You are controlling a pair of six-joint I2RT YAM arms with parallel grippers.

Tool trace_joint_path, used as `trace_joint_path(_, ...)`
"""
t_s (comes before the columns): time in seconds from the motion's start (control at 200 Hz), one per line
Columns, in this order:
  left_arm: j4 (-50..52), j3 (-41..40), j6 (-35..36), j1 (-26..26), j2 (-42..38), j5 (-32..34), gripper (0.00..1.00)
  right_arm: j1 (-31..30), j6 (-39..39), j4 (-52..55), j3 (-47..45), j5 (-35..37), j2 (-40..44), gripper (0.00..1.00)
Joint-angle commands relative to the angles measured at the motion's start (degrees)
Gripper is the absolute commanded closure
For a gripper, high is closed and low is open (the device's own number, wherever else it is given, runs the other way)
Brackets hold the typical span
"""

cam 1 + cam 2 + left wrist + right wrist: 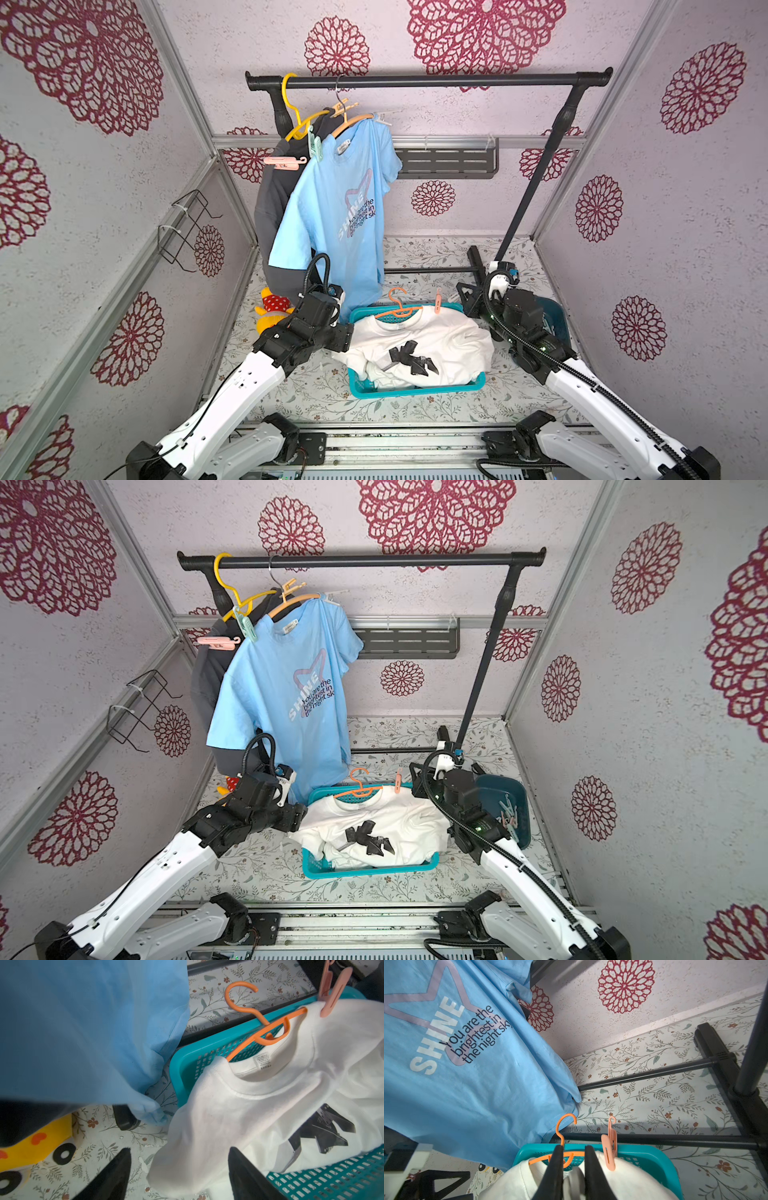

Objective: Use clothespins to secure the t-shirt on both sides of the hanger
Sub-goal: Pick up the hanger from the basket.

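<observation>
One peach peg (610,1148) is clipped on the white shirt (270,1093) in the basket (187,1059); the left claw (178,1169) is held apart beside it, the right claw (574,1165) nearly together on a light grey-white peg.

The basket (415,390) sits on the floor before the clothes rack (428,80). In it lie the t-shirt (436,345) and hanger (397,309) — one clothespin (438,301) on the shirt's shoulder. Right of the basket, a bin (513,808) holds more clothespins (509,812).
</observation>
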State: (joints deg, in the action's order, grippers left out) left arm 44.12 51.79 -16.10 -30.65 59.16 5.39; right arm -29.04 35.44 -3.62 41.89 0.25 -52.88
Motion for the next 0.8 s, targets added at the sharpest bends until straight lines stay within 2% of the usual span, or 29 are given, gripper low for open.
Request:
trace_joint_path(0.0, 0.7, -0.2, -0.3, 1.1, 3.0, -2.0, 0.23, 0.2, -3.6, -2.9, 0.8, -1.6, 0.5, 1.0)
trace_joint_path(0.2, -0.5, -0.4, -1.0, 3.5, 7.2, -3.0, 0.24, 0.2, -5.5, -2.7, 0.4, -4.1, 0.6, 1.0)
trace_joint_path(0.475, -1.6, -1.1, -2.4, 3.8, 11.7, -4.0, 0.26, 0.2, -6.9, -2.7, -0.5, -6.6, 0.4, 1.0)
trace_joint_path(0.655, -1.8, -0.9, -2.6, 3.9, 14.3, -4.7, 0.35, 0.2, -6.9, -2.7, -0.9, -7.1, 0.8, 1.0)
trace_joint_path(0.791, -2.2, -1.0, -3.1, 3.9, 14.5, -5.5, 0.46, 0.2, -6.8, -2.6, -1.1, -7.3, 1.2, 1.0)
